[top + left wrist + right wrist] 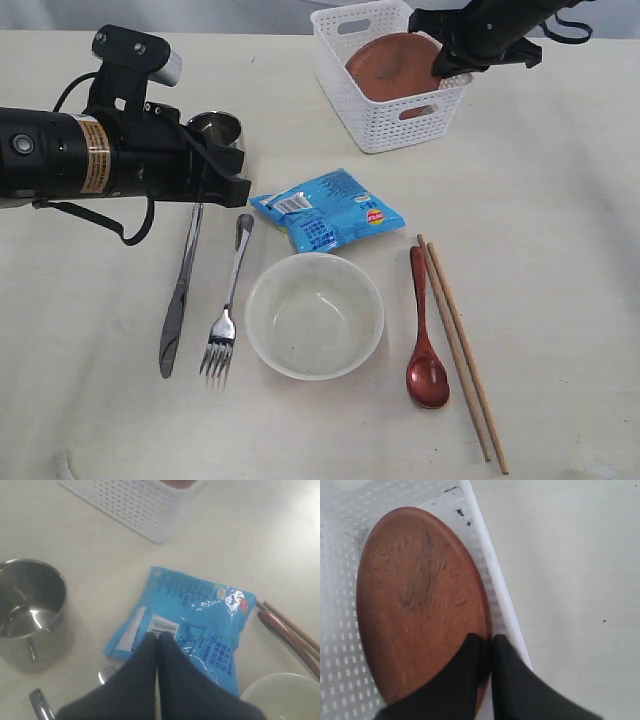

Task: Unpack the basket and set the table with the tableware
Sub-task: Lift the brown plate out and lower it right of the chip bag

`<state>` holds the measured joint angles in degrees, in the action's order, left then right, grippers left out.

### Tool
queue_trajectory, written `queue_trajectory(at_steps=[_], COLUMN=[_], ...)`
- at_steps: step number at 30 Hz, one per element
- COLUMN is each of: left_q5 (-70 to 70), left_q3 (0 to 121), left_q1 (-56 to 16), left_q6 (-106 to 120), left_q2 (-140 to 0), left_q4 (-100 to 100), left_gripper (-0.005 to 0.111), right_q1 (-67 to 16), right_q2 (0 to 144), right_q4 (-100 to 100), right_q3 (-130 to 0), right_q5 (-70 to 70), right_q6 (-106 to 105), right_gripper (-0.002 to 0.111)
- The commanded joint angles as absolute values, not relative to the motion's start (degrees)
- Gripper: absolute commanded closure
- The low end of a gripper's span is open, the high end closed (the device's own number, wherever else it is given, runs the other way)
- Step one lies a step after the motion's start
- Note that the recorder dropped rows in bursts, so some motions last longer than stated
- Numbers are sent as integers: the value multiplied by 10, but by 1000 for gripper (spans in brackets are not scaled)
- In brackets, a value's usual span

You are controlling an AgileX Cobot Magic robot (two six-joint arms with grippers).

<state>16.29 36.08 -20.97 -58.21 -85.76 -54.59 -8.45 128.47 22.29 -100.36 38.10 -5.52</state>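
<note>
Between fingers [462, 675] of the right gripper [487, 642], the plate [420, 595] is seemingly pinched, inside the basket [492, 580], left gripper [158, 640] fingers [137, 680] pressed together.

Plate [395, 65] in basket [375, 130] back right, cup [215, 128] back left, snack packet [328, 208] central, bowl [314, 315] before it, knife [180, 295] and fork [228, 310] left, spoon [424, 340] and chopsticks [462, 350] right.

My bench [560, 300] fills nearly all I can see — a pale beige top with faint wood grain, evenly lit, shadows soft and short. Beyond its far edge, from 10 to 2 o'clock, runs a narrow grey strip [150, 12] — wall or floor, I cannot tell.
</note>
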Motion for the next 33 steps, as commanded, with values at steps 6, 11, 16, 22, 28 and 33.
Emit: queue_trajectory(at_steps=[6, 11, 16, 22, 28, 33], left_q5=[167, 167, 167, 165, 165, 163], left_q3=[357, 357, 357, 357, 357, 357], left_q1=[-207, -207, -207, -207, -207, -207], left_q6=[-583, -581, -581, -581, -582, -583], left_q2=[-853, -853, -853, -853, -853, -853], left_q4=[-547, -547, -547, -549, -549, -549], left_gripper=[107, 107, 107, 107, 107, 107], right_q1=[-82, -81, -67, -21, 22, 24], right_q2=[1276, 1256, 1216, 1149, 1077, 1017], right_q4=[231, 230, 231, 234, 271, 310], right_q3=[-1067, -1105, -1124, -1125, -1104, -966], right_q5=[455, 488, 540, 651, 700, 700], right_q6=[-66, -68, -74, -119, -143, -176], right_gripper=[109, 109, 109, 109, 109, 109])
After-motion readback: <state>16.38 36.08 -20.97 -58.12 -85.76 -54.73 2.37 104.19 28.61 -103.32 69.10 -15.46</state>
